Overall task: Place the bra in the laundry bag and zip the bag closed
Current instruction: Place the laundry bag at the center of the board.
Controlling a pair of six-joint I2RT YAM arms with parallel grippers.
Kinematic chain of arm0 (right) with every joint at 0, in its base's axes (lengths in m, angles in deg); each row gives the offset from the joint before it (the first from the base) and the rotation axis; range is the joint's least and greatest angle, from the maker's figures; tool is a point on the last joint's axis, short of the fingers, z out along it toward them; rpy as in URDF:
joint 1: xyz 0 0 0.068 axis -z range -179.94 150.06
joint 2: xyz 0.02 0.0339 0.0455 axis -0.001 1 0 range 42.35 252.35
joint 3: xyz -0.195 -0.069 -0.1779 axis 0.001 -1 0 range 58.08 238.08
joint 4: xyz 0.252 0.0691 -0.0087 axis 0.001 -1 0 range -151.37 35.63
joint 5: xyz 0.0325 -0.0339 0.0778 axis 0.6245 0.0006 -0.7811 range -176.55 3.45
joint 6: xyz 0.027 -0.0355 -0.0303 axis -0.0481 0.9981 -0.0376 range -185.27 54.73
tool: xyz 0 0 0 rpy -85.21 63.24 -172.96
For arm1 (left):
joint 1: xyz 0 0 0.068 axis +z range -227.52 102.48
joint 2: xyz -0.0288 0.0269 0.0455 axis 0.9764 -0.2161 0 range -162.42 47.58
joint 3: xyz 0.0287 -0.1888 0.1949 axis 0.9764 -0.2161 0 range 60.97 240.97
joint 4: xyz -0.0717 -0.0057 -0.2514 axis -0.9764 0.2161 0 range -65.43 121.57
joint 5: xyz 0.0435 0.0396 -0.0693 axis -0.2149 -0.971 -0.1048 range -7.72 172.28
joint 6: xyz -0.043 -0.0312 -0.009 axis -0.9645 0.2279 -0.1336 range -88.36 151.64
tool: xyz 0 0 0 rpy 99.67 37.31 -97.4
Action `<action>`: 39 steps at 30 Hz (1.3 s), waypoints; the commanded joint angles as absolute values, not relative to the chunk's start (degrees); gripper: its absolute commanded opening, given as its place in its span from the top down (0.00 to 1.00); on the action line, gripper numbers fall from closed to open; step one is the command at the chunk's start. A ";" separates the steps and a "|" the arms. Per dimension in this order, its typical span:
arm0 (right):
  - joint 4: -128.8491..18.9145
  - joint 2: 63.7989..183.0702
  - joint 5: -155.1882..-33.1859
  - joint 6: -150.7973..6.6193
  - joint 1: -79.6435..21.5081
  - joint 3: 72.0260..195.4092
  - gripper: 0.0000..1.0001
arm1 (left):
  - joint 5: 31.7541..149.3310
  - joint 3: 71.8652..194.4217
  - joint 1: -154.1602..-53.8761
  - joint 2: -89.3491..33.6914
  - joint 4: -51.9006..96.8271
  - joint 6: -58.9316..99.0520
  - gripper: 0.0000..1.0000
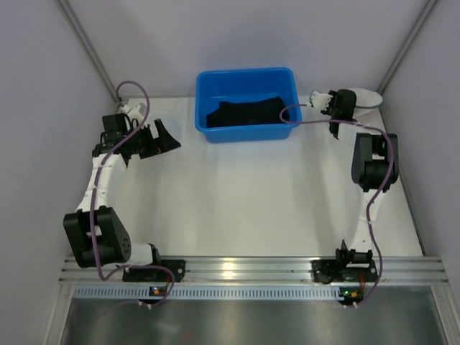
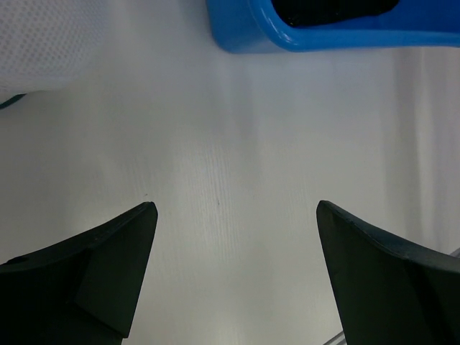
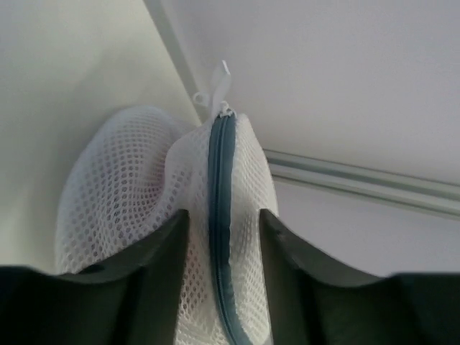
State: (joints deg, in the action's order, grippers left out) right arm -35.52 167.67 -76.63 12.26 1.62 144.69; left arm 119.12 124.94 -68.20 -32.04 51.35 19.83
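Observation:
A black garment, the bra (image 1: 244,113), lies in the blue bin (image 1: 248,73) at the back of the table. The white mesh laundry bag (image 3: 129,180) is in the back right corner and also shows as the bag (image 1: 368,97) in the top view. Its grey-blue zipper (image 3: 218,180) runs up to a white pull (image 3: 221,90). My right gripper (image 3: 224,215) straddles the zipper ridge, its jaws apart and the mesh loose between them. My left gripper (image 1: 169,139) hovers wide open over bare table, left of the bin, with nothing between its fingers (image 2: 115,251).
The bin's blue corner (image 2: 244,29) is at the top of the left wrist view. A patch of white mesh (image 2: 43,36) fills that view's top left corner. Grey walls and a metal rail (image 3: 359,180) close in behind the bag.

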 commanded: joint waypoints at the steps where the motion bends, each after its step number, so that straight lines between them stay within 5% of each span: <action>1: -33.97 162.51 -75.56 9.00 0.68 144.48 0.47 | 113.85 127.06 -67.41 -29.59 52.34 23.54 0.02; 8: -41.95 151.71 -78.36 -0.21 0.59 141.24 0.01 | 103.73 136.81 -66.62 -33.89 56.47 27.86 0.03; 29: -82.22 119.88 -108.33 -42.77 0.50 142.02 0.01 | 113.21 148.95 -61.43 -54.19 56.30 46.03 0.29; 39: -85.92 115.04 -106.50 -45.49 1.55 136.66 0.01 | 112.60 145.09 -67.58 -54.20 56.30 72.76 0.38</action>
